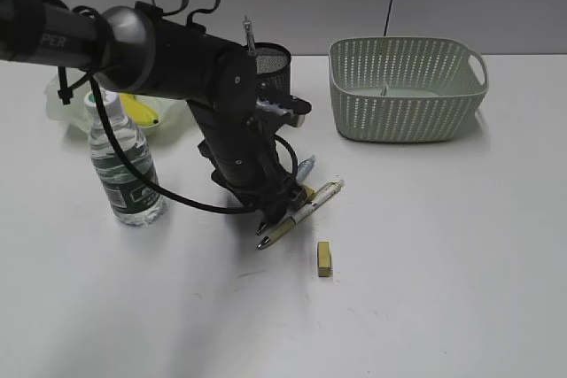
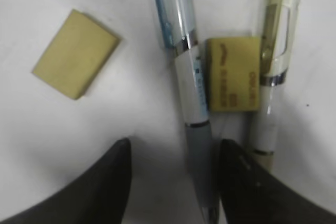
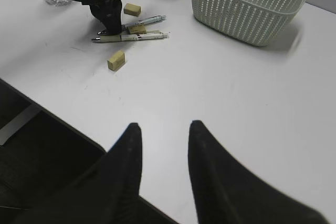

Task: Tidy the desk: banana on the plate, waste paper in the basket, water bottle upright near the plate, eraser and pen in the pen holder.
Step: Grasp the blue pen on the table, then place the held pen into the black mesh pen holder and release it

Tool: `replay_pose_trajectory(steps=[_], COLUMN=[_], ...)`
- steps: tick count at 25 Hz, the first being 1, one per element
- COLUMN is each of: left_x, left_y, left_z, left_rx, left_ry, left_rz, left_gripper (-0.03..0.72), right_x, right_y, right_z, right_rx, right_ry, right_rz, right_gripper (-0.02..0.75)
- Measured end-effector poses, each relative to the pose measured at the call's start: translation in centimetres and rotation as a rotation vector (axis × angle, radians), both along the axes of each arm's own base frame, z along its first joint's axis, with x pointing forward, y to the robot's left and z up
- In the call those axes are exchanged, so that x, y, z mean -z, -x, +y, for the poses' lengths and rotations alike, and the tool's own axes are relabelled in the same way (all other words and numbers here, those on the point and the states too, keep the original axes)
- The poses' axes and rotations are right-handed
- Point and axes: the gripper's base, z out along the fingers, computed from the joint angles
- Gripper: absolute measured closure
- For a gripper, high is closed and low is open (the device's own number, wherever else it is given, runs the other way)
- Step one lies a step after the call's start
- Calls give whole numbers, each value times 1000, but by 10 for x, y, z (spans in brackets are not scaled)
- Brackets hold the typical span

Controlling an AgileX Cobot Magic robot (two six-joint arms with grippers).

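Left gripper (image 2: 173, 182) is lowered over the pens, its jaws parted and straddling the barrel of a blue-grey pen (image 2: 184, 66) without being closed on it.

Beside that pen an eraser (image 2: 233, 74) is seen, with a cream pen (image 2: 275, 61) on its far side; a second eraser (image 2: 75, 53) lies apart on the desk (image 1: 443, 263). The right gripper (image 3: 164, 145) is held off the desk edge, fingers apart and empty. The water bottle (image 1: 124, 165) is stood upright near the plate (image 1: 66, 112), where the banana (image 1: 142, 111) is laid. The pen holder (image 1: 273, 64) and basket (image 1: 407, 86) are set behind.
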Motion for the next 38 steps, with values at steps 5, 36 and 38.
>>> replay_pose_trajectory(steps=[5,36,38], left_x=[0,-140,-123], left_y=[1,-43,-45], left_z=[-2,47,48], left_rx=[-2,-340,-374], left_ry=[7,631,638], left_rz=[5,-714,-731], left_gripper=[568,612,612], right_x=[0,0,0], right_y=[0,0,0], right_z=[0,0,0], right_rx=[0,0,0], right_ry=[0,0,0], right_rz=[-1,-1,-1], right_gripper=[482,482,482])
